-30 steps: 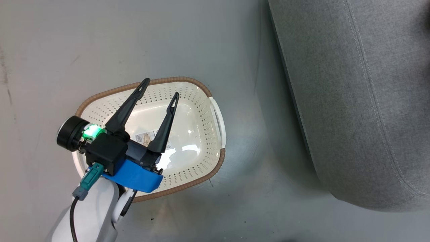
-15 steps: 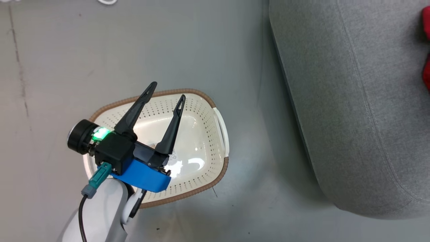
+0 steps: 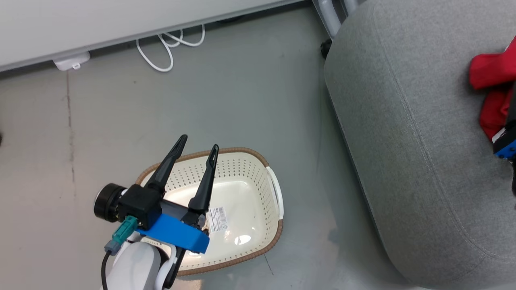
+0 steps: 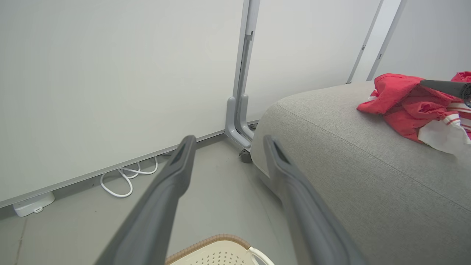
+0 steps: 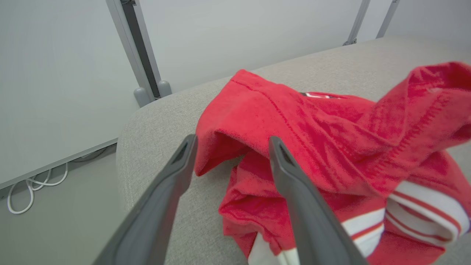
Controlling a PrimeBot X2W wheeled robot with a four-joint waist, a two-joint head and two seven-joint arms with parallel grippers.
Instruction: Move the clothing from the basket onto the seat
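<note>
Left gripper (image 3: 199, 142): hanging over the basket (image 3: 242, 149), fingers standing apart with nothing between them. It is higher over the basket than in the two prior pictures.

Right gripper (image 5: 232, 139): fingers standing apart above the clothing (image 5: 294, 121), clamping nothing. In the head view its blue-and-black body is just showing at the right edge, beside the red fabric.

Head view: the whole picture is shifting, so the camera is lifting, not the things. Wall panel (image 3: 121, 20), white cable (image 3: 169, 52) and the far end of the seat (image 3: 403, 141) are now coming into it. A second ago it was taking in only basket, floor (image 3: 242, 100) and seat edge.

Clothing: lying crumpled on the seat, well apart from the basket, red with white striped trim. Half a second ago only a red sliver was showing at the right edge; now a larger part is showing.

Basket: standing on the floor beside the seat, holding nothing but its paper label (image 3: 217, 218), as in both prior pictures.

Judgement: with the basket bare, the clothing resting on the seat and neither gripper gripping anything, the transfer has not started yet. The lifted view is likely serving as a check.
</note>
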